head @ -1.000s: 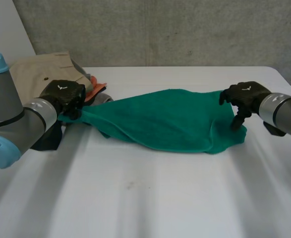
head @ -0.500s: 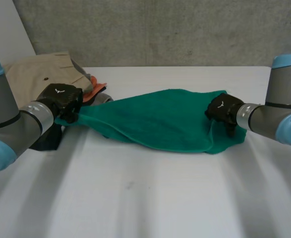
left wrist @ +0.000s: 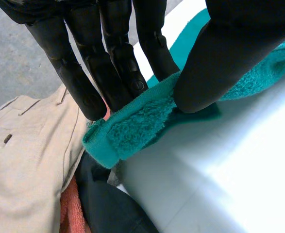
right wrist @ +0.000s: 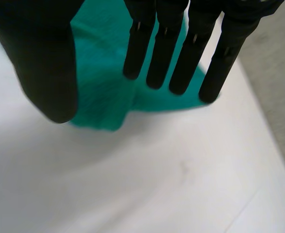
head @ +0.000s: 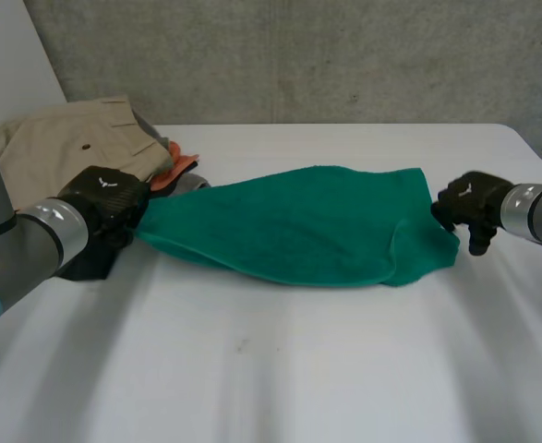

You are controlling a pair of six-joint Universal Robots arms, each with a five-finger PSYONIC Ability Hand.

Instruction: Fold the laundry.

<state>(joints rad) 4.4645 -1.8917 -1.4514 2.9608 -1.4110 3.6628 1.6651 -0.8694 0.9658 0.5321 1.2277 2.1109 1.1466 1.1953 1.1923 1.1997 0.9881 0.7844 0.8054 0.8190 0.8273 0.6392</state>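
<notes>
A green towel (head: pixel 289 221) lies stretched across the white table (head: pixel 271 369), bunched lengthwise. My left hand (head: pixel 104 198) is at its left end. In the left wrist view the thumb (left wrist: pixel 220 58) and fingers (left wrist: pixel 108 73) pinch the towel's corner (left wrist: pixel 132 126). My right hand (head: pixel 471 205) sits at the towel's right end, beside its folded-over edge. In the right wrist view its fingers (right wrist: pixel 181 53) are straight and the thumb (right wrist: pixel 50 63) stands apart, with the towel's end (right wrist: pixel 103 97) lying on the table beyond them and nothing held.
A pile of laundry sits at the table's back left: beige trousers (head: pixel 67 138), an orange cloth (head: pixel 178 171) and a dark garment (head: pixel 90 263) just beside my left hand. A grey wall runs behind the table.
My right hand has moved right, from on top of the towel to its right end. My left hand has drawn slightly left with its corner, pulling the towel longer.
</notes>
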